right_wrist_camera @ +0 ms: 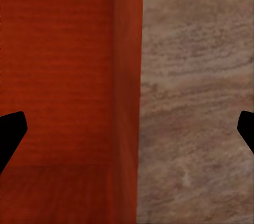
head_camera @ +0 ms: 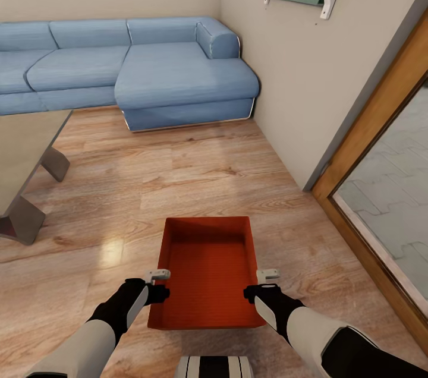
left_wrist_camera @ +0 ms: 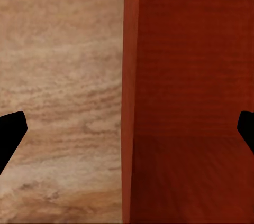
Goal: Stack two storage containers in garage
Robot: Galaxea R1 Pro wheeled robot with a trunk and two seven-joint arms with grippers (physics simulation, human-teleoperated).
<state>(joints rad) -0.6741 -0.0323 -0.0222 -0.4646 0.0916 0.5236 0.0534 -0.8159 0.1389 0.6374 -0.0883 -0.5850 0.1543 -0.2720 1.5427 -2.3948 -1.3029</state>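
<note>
While an orange-red rectangular open-topped storage bin (head_camera: pixel 207 274) sits on the light wood-plank floor (head_camera: pixel 178 170) before a blue sectional sofa (head_camera: pixel 148 69), the left gripper (head_camera: pixel 157 284) and right gripper (head_camera: pixel 261 284) each straddle a long side wall, fingers spread wide, apparently readying a two-handed lift.

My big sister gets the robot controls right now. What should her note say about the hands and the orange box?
Left gripper: open, fingers straddling the left wall of the storage container, one finger inside and one outside.
Right gripper: open, straddling the right wall the same way.
Neither has closed, so the container is not gripped.
Where things are: the orange-red container sits on the wood-plank floor in the living room, near the blue sofa and the glass door. It rests on the floor.
Done: both grippers lined up on the walls.
Left: close both, lift, carry to the garage, then bring and stack the second container.
</note>
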